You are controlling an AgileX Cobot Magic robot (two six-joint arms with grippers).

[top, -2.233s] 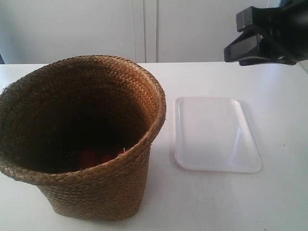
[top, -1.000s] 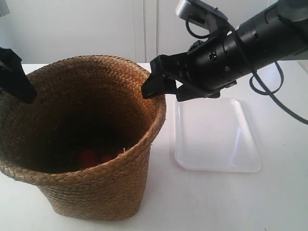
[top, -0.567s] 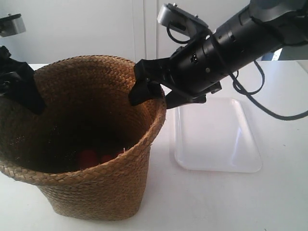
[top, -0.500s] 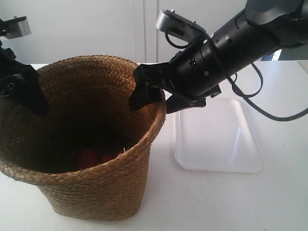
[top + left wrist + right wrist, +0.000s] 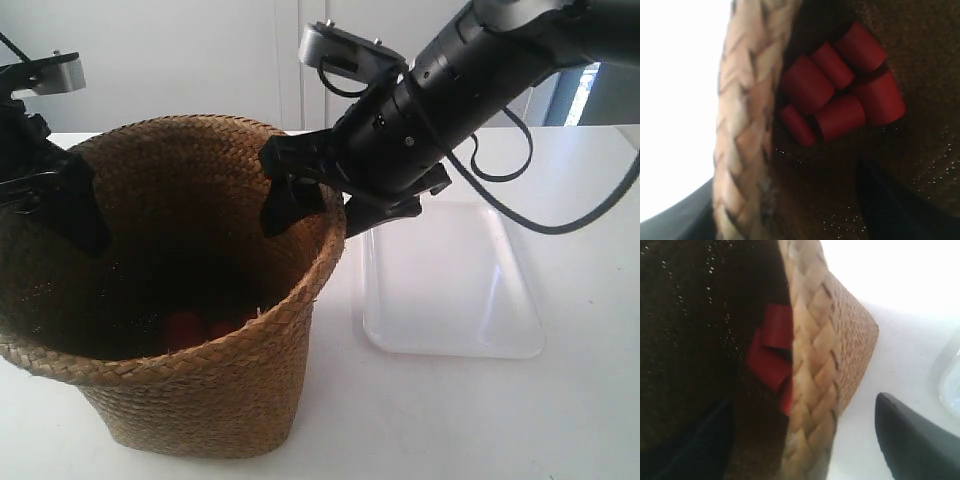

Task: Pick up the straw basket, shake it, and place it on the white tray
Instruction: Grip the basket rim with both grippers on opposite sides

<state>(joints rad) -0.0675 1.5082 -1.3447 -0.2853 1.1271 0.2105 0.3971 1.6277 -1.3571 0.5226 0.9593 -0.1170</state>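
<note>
The straw basket stands upright on the table at the left, dark inside. The white tray lies flat just to its right, apart from it. My right gripper is open astride the braided rim on the side nearest the tray, one finger inside and one outside. On the opposite side, my left gripper also stands open astride the rim, with one finger inside. Neither gripper's fingers press the weave.
Several red cylinders lie on the basket's bottom, also showing as red cylinders and red cylinders. The white table runs in front; a pale wall stands behind. The right arm's black cable hangs over the tray.
Both arms came in from the sides and dropped onto the basket's rim. The right gripper slid further left and down over it. The basket and tray have not moved.
</note>
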